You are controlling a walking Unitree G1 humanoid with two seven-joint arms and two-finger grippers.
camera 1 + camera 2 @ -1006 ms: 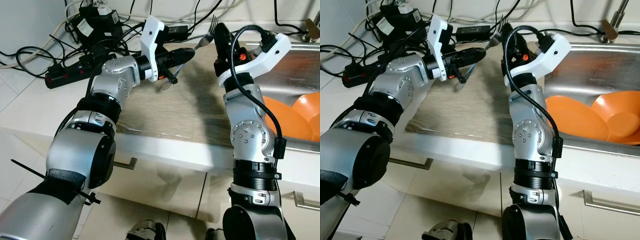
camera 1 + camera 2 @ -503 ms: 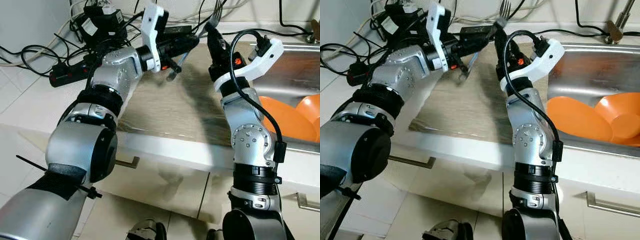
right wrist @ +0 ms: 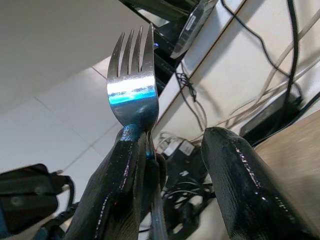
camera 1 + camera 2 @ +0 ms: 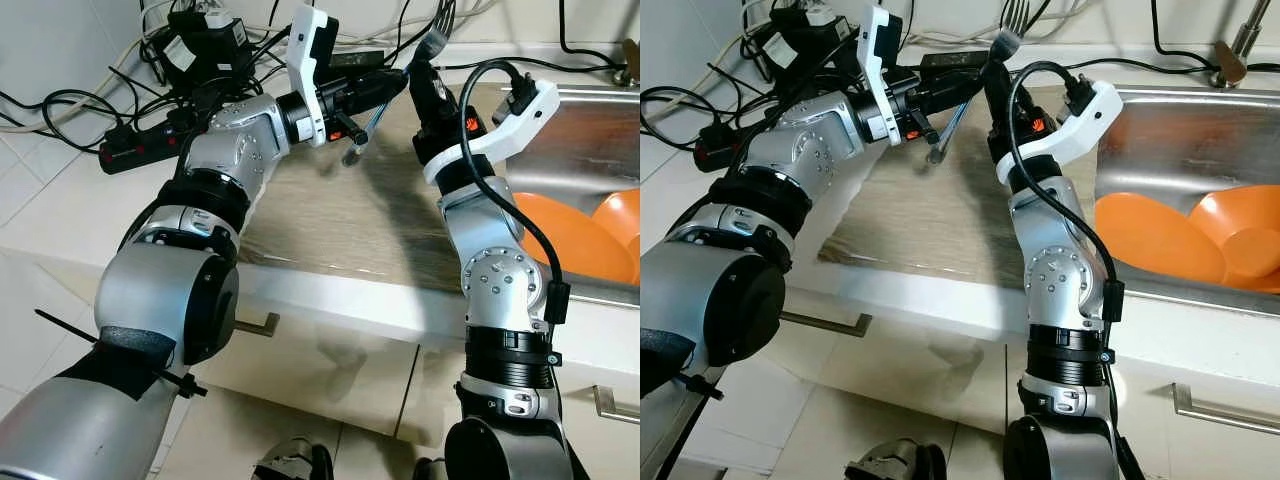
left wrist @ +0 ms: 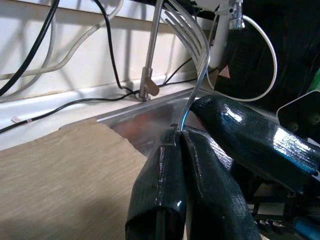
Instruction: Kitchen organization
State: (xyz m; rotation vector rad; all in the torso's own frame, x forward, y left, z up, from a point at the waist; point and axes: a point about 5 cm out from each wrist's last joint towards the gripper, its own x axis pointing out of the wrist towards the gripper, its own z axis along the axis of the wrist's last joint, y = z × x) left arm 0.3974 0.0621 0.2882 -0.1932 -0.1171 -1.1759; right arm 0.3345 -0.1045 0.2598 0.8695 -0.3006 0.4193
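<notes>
Left hand [image 5: 172, 150] pinches a shiny silver metal fork [image 5: 192, 65] near upper centre of the frame, tines up; the right hand [image 3: 172, 170] gapes beside it. Below lies the beige woven mat [image 4: 330, 215] on the desk [image 4: 60, 215]; black cables [image 4: 150, 90] tangle behind, orange plastic bowls [image 4: 1160, 240] right.

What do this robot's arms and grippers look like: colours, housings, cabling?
Both arms are silver metal with black joint bands. Each wrist carries a white housing; a black cable loops over the right one. The left gripper and right gripper have long glossy black fingers, with small red-orange marks near their bases.
</notes>
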